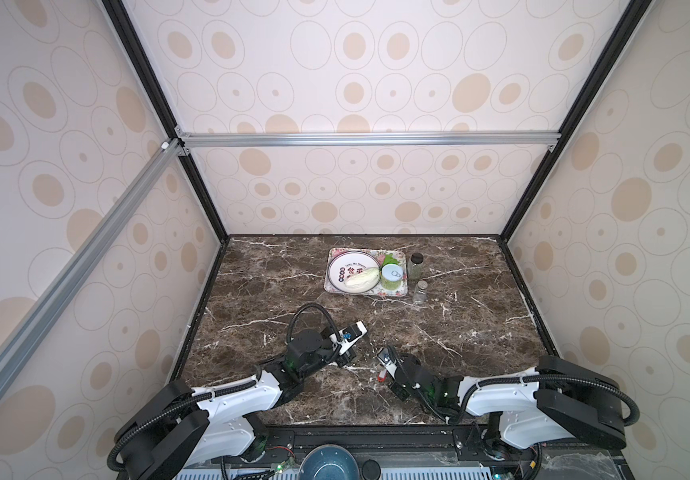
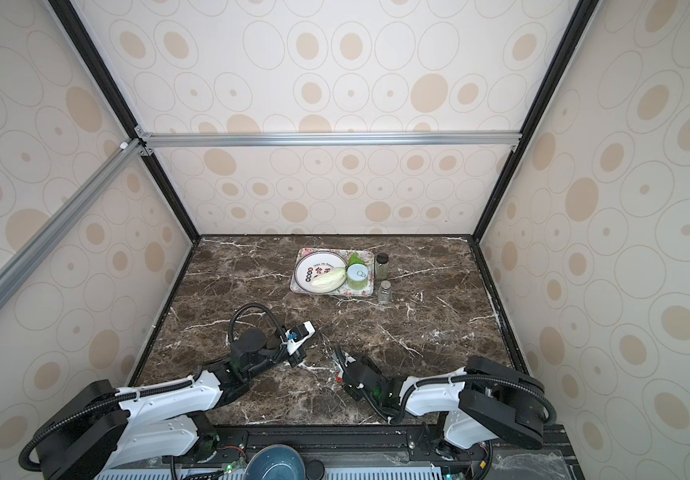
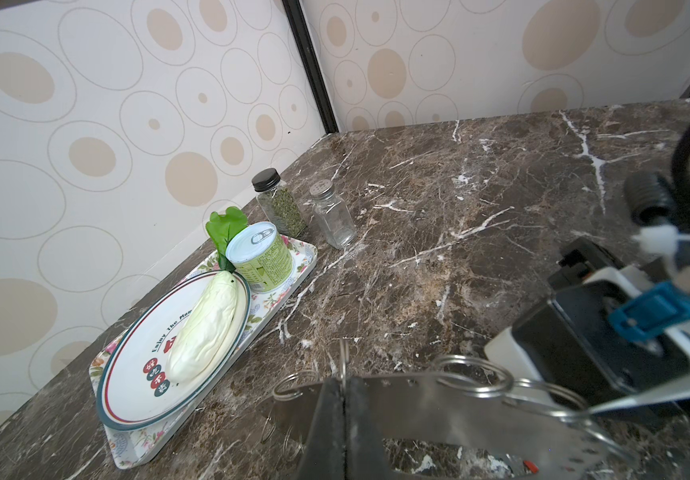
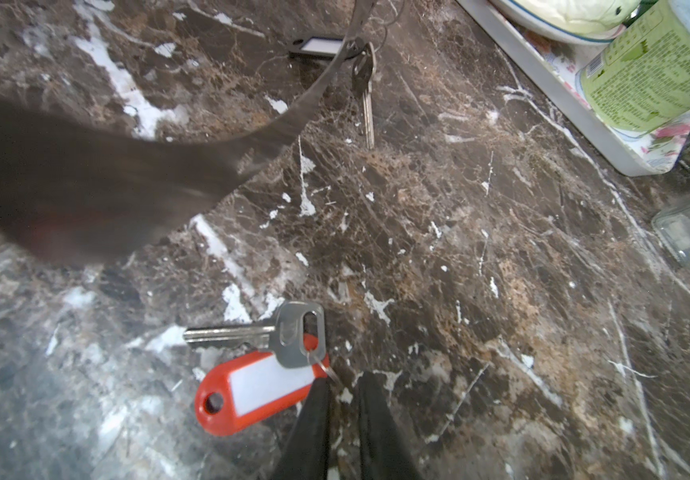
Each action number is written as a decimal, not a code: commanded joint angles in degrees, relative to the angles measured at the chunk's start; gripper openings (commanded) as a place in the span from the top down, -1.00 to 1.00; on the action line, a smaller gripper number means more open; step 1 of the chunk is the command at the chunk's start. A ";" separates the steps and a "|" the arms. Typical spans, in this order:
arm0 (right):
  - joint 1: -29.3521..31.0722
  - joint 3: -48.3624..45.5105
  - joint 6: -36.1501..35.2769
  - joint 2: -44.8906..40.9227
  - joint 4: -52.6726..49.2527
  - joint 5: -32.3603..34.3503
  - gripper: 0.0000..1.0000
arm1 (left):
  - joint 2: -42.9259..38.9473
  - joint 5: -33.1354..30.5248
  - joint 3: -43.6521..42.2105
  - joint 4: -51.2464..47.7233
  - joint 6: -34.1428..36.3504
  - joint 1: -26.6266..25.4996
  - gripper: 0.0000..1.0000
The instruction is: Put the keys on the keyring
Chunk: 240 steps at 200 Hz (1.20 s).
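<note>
So the biggest thing here is the tabletop (image 1: 459, 332), dark brown marble-look with white veins, pretty glossy. At the far middle sits a rectangular floral tray (image 1: 359, 294) carrying a round white plate (image 1: 341, 266) with a green and red rim. A pale, ribbed cabbage (image 1: 362, 277) lies across the plate, and a green-labelled can (image 1: 391, 276) with a pull-tab lid stands on the tray's right end. Just right of the tray are two little square glass jars: a herb jar (image 1: 416, 266) with a black cap and a clear shaker (image 1: 420, 291) with a perforated metal top. All of that is well apart from the arms, so nothing is crowding them.

The keyring (image 3: 459, 407) is a thin, flat grey metal plate with tiny holes along its rim and wire split rings (image 3: 476, 374) through some of them. It's up at the near middle, between the two arms. The left claw (image 3: 344, 384) is clamped flat on its edge, tips together.

In the right wrist view the keyring is a blurry dark band hiding some tabletop. The black-tagged key (image 4: 366, 83) touches its rim. The red-tagged key (image 4: 260, 386) has a glossy plastic tag with a white insert. The right claw (image 4: 344, 380) shows a narrow slit between its tips, with that key's small wire ring right at one tip. Can't tell if it's actually pinched.
</note>
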 commanded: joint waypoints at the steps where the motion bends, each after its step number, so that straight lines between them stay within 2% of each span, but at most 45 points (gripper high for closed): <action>1: 0.49 -0.25 -1.31 -0.56 1.17 -0.76 0.64 | 0.02 -0.05 0.20 3.18 1.22 -0.37 1.00; 86: 0.35 -0.44 -5.37 5.61 6.40 0.05 0.65 | 0.02 0.02 0.20 3.09 1.22 -0.41 1.00; 126: -0.34 -1.35 -5.78 5.81 8.27 -0.61 0.66 | 0.10 -0.05 0.23 3.09 1.30 -0.43 1.00; 206: -8.04 -8.52 -4.72 -6.78 13.67 -17.43 0.52 | 0.01 0.31 0.29 3.09 1.04 -0.42 1.00; 226: -11.33 -10.27 -5.30 -8.71 16.60 -21.85 0.49 | -0.41 0.25 0.20 2.89 1.04 -0.37 1.00; 240: -15.63 -11.94 -5.10 -9.29 19.87 -27.40 0.47 | -0.68 0.22 0.20 2.83 1.13 -0.41 1.00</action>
